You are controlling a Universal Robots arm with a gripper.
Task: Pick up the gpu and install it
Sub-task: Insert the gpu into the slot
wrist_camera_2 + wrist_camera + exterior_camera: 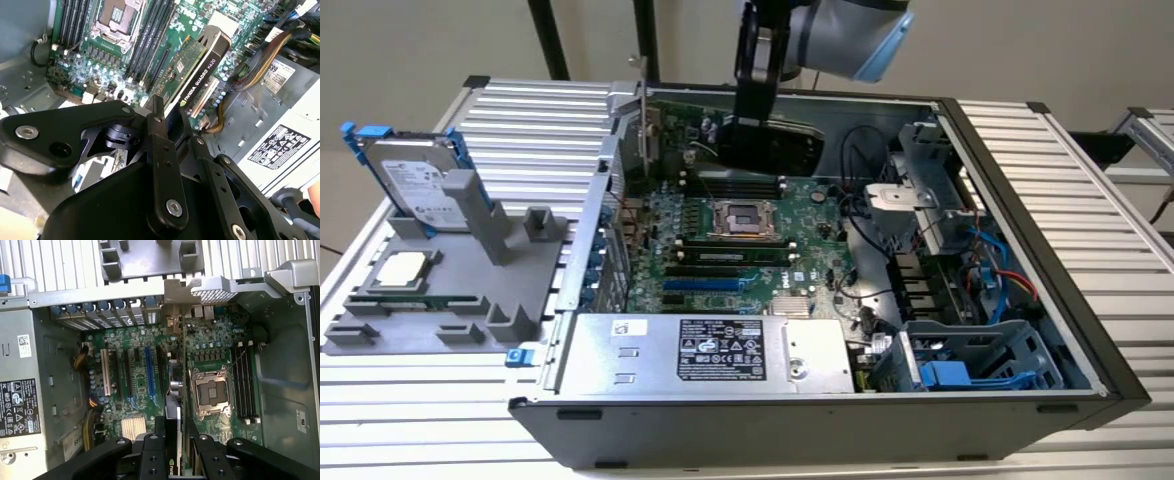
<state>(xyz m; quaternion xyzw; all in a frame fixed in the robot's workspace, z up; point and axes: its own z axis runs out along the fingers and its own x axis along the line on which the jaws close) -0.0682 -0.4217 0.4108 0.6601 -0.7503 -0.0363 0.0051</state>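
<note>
Green circuit board and a black cooler made up the gpu (197, 67), which stood on edge, clamped in the hand (167, 132) above the motherboard (95, 65) inside the open computer case (1014, 180). White lettering ran along the cooler's black edge in the second wrist view; I leave its wording unread. In the first wrist view the card (175, 390) was seen edge-on, running from the hand (172, 440) towards the rear slot openings, its silver bracket (175, 295) up at the case's rear wall, over the row of expansion slots beside the bare processor socket (212, 392). The card's edge had not entered a slot.

In the exterior view the arm (847, 30) reached down towards the case from above, the hand (767, 140) high over the board. A power supply (707, 350) with a white sticker and a dark printed label lay along the near side. On the slatted metal table (1067, 160), at the exterior view's left, a grey fixture (440, 290) held a silver hard drive (420, 180) with blue clips and a square processor chip (403, 268).
</note>
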